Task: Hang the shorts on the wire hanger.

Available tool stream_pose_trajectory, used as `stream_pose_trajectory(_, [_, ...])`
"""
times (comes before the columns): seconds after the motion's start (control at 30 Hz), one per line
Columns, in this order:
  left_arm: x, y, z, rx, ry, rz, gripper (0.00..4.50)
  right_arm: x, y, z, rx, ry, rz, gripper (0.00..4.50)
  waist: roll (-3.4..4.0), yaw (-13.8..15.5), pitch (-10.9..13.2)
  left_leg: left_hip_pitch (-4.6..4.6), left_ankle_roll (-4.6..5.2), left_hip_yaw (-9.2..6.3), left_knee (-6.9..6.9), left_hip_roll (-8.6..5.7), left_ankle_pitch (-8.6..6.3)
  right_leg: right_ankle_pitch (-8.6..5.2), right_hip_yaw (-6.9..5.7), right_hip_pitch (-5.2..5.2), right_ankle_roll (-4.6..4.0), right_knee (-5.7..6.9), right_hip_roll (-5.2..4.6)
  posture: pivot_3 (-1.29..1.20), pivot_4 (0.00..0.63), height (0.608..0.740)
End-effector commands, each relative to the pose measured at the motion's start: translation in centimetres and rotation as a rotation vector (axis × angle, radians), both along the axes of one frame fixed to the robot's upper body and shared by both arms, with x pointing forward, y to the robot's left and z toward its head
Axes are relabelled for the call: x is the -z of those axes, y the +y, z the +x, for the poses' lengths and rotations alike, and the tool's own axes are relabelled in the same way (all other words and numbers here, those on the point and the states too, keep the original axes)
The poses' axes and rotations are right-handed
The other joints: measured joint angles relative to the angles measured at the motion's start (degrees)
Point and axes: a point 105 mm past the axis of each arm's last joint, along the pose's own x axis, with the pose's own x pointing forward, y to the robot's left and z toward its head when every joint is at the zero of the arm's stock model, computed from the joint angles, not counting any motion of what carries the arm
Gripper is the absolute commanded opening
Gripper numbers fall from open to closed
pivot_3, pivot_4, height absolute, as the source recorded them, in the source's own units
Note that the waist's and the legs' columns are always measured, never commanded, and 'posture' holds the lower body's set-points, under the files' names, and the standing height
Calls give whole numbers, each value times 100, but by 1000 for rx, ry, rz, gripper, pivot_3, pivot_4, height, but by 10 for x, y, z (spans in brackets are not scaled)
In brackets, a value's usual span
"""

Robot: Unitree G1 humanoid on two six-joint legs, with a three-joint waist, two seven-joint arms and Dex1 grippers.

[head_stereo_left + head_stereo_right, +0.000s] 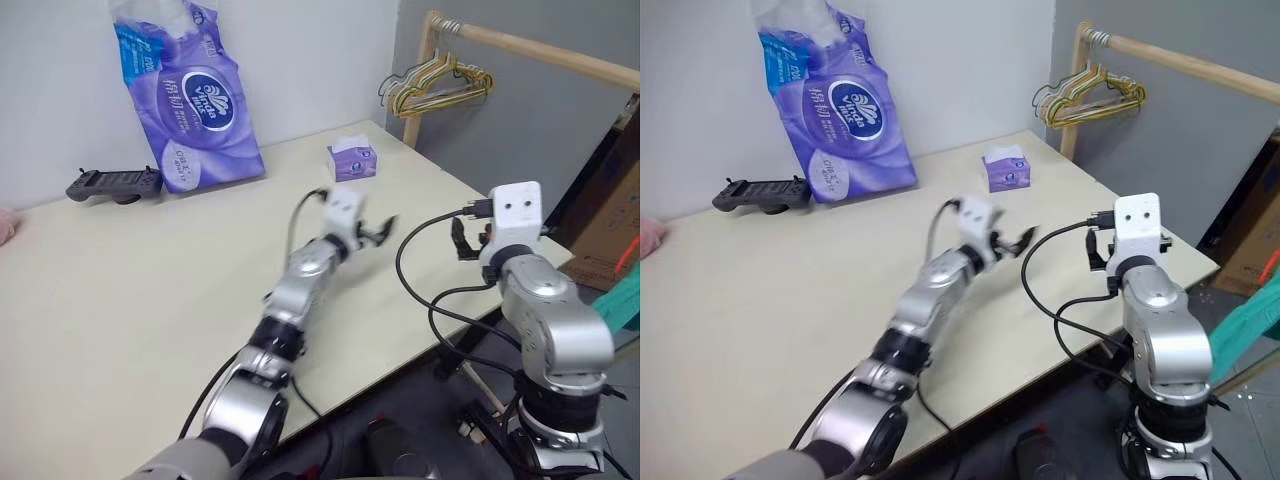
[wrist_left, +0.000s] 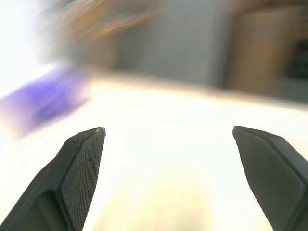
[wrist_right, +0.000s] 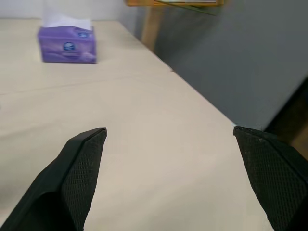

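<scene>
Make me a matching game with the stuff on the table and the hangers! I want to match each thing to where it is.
Things:
1. big purple tissue pack
2. small purple tissue box
3. black game controller
4. bunch of hangers

Places:
A. hanging on the wooden rail
B. lying flat by the wall, beside the big pack
C. leaning against the wall
D. near the table's far corner by the rack

Pairs: 1-C, 2-D, 3-B, 4-A

Probably a lab or test room: bare pale table (image 1: 150,300), tissue pack (image 1: 190,95) against its back wall, cardboard boxes (image 1: 610,225) right of it.
</scene>
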Motion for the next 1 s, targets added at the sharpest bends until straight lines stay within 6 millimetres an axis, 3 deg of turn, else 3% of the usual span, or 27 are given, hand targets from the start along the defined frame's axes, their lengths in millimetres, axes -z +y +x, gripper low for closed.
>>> stream_pose_trajectory(0.03, [-20,54,-1,-210,-42,-40,4500,-5,27,21,-118,-92,5,4487,-15,276,11,-2,-7,-7,0,1,3,3,-5,-2,-4,1,0,-62,57,740])
stream_pose_trajectory(0.13, [-15,103,-15,-383,-29,-48,4500,-2,52,36,-221,-122,46,4487,-21,795,17,-9,-24,-12,-3,1,6,17,-11,-18,-28,7,-3,53,61,740])
stream_pose_trajectory(0.23, [-15,133,-31,-494,-38,-25,4500,3,80,46,-320,-130,103,4487,-26,1347,20,-17,-46,-15,-5,1,4,17,-18,-39,-36,23,-9,150,69,740])
stream_pose_trajectory(0.33, [-6,150,-50,-557,-24,4,4500,10,102,51,-389,-123,127,4487,-36,1847,16,-59,-88,-17,-5,-1,13,-1,-19,-89,-69,48,-11,226,74,740])
stream_pose_trajectory(0.43, [3,158,-61,-584,2,25,4500,18,107,57,-391,-116,149,4487,-45,2224,22,-102,-97,-58,2,-8,18,-20,-54,-108,-101,59,-24,291,80,740])
stream_pose_trajectory(0.57, [4,159,-62,-580,-1,37,4500,29,98,60,-355,-104,150,4487,-51,2496,27,-112,-105,-124,2,-24,22,-37,-129,-96,-129,53,-49,311,78,740])
stream_pose_trajectory(0.83, [-7,146,-37,-484,-37,50,4500,34,67,60,-232,-102,137,4487,-49,2606,28,-115,-180,-212,-8,-9,66,-49,-173,-79,-157,87,-9,254,62,740])
stream_pose_trajectory(0.93, [-6,123,-23,-361,-43,82,4500,44,32,56,-82,-84,128,4487,-50,2603,26,-111,-179,-223,-9,4,68,-42,-181,-75,-174,90,8,218,54,740])
stream_pose_trajectory(1.0, [-6,115,-16,-328,-48,83,4500,48,20,55,-26,-73,141,4487,-50,2582,26,-112,-183,-224,-8,4,72,-39,-182,-75,-180,91,13,180,48,740])
